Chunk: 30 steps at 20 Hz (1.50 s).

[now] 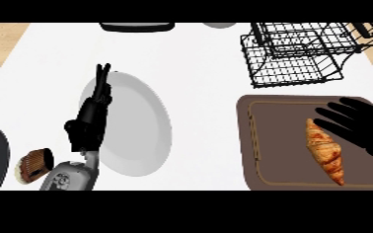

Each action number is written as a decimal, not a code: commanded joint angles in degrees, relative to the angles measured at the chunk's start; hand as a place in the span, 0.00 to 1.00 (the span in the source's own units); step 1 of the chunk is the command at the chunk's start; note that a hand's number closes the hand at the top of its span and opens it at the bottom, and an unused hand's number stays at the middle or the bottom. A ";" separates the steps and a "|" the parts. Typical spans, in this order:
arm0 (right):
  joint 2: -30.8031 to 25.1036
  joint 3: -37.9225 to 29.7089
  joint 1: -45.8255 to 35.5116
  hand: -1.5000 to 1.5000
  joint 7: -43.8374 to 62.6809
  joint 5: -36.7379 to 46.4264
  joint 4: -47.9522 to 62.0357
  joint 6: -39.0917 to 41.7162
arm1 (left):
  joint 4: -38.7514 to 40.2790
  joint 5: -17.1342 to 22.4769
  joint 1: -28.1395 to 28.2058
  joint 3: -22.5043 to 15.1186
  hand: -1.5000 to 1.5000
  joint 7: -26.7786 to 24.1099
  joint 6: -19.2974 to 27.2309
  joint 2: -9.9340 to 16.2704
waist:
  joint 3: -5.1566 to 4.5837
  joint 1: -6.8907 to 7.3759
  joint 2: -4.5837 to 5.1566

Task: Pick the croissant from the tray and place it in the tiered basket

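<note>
A golden-brown croissant [325,151] lies lengthwise on the dark brown tray [273,148] at the right. My right hand [353,121] hovers over the tray's right side, fingers straight and spread toward the left, their tips just above and beside the croissant's upper end; it is open and holds nothing. The black wire tiered basket [295,54] stands at the back right, beyond the tray. My left hand [91,113] rests edge-on at the left, fingers straight and pointing away from me, over the rim of a white plate.
A white plate [138,128] lies left of centre. A chocolate muffin [33,165] sits at the lower left beside a dark rim. A dark flat object [137,26] and a grey round thing [218,25] lie along the far edge.
</note>
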 commanded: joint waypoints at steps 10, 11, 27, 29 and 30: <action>4.18 1.50 2.00 0.00 -6.68 6.09 4.98 -1.98 | 4.74 -1.26 -0.82 2.76 0.50 -4.05 -1.63 -2.77 | -0.04 -0.36 0.02; 6.32 4.16 -2.11 0.00 -6.27 7.01 9.33 -1.29 | 0.36 -2.62 1.67 0.26 0.50 -2.03 -1.01 -3.34 | -0.03 0.23 0.05; 11.86 5.96 -1.34 0.00 -3.34 12.44 7.88 2.09 | -0.06 -1.99 2.70 4.39 0.50 -1.36 -6.16 -1.96 | -0.04 -0.01 -0.03; 13.19 7.97 -1.48 0.00 -3.25 14.91 10.40 0.00 | -0.30 -1.67 0.38 5.69 0.50 0.10 -5.77 -2.36 | -0.03 0.00 0.00; 13.91 7.87 -3.00 0.00 -4.81 15.31 15.75 -3.32 | 4.74 -1.49 -0.65 5.80 0.50 -4.08 -6.55 -3.03 | -0.03 0.02 0.09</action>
